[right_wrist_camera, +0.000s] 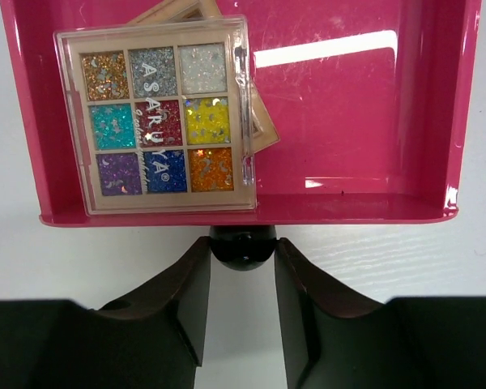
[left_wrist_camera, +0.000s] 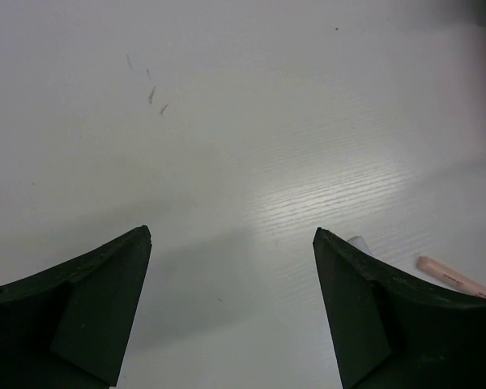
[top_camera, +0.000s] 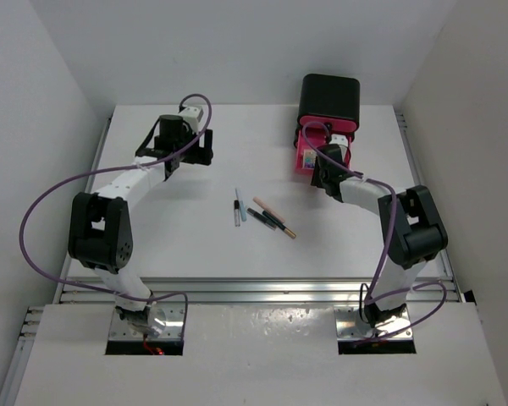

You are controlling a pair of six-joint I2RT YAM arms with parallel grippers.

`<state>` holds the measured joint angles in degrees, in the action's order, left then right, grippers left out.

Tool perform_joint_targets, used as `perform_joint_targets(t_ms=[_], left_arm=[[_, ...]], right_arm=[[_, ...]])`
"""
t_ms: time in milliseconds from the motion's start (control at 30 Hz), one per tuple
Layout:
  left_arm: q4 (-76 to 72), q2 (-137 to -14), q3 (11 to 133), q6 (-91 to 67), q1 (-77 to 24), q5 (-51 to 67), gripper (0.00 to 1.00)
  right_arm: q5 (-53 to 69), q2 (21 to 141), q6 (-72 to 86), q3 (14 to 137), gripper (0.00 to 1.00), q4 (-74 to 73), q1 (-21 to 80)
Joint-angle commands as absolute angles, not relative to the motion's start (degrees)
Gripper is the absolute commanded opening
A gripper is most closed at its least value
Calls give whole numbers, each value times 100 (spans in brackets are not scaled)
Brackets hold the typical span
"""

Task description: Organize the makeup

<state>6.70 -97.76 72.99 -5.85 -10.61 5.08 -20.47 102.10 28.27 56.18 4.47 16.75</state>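
Your right gripper jaws narrow, pinching the black knob of the pink drawer, glitter palette inside that drawer hiding most of a second palette, pencil sticks on the surface left of the drawer, your left gripper jaws wide farther left, peach pencil partly cut off behind one jaw.

1 lower palette is mostly hidden under the glitter palette; the peach stick is cut off at the picture's right edge
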Motion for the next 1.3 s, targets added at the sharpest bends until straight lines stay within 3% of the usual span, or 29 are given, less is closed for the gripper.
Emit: perform_joint_targets(t_ms=[0, 333, 833, 1267], left_arm=[[475, -9519, 7173, -747, -1020, 624, 87], [360, -9466, 7014, -747, -1020, 624, 87], [308, -9519, 7014, -510, -1020, 624, 87], [598, -9913, 7470, -334, -967, 624, 87]], right_arm=[[-2277, 10318, 2768, 5950, 34, 738, 1617], [-2118, 10161, 2874, 6073, 0, 659, 1626], [-2119, 10485, 2066, 7241, 0, 896, 1433], [-1741, 11811, 1547, 8340, 0, 1476, 1082]])
